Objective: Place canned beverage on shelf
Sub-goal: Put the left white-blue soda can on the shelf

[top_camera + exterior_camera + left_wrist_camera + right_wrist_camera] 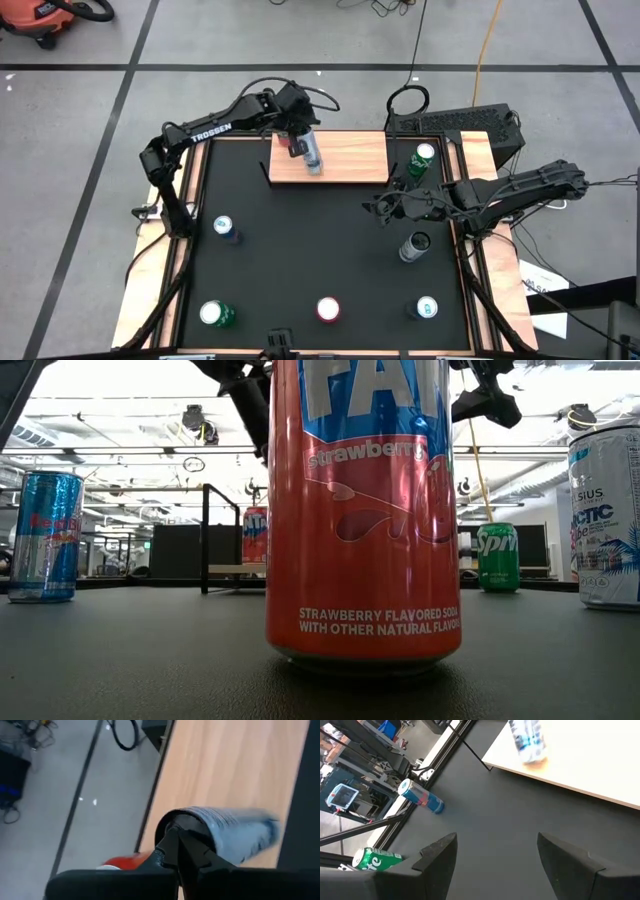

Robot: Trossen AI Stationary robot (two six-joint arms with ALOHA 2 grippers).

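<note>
The shelf (pixel 345 160), a light wooden board on black rod brackets, stands at the table's far edge. On its left part stand a pale blue can (pixel 313 157) and, to the left of that, a red can (pixel 255 535). My left gripper (pixel 299 137) hovers shut over these two. In the left wrist view its tips (pixel 176 836) lie at the pale can's upper end (pixel 175 817). The red can (pixel 122 862) shows beside the fingers. My right gripper (pixel 495 855) hangs open above the table's right half (pixel 386 207), with nothing between its fingers. My left gripper comes down at a slant from the table's left onto the pale blue can's upper end (pixel 186 815). Its shut fingers cover that spot, so I cannot tell whether they touch the can. The can's foot is on the shelf board.
Loose cans stand on the black table: a green one (pixel 421 160) right of the shelf, a dark one (pixel 414 246), a blue one (pixel 224 228), a green one (pixel 215 315), a red strawberry soda (pixel 362 510) and a pale one (pixel 426 308) near the front edge.
</note>
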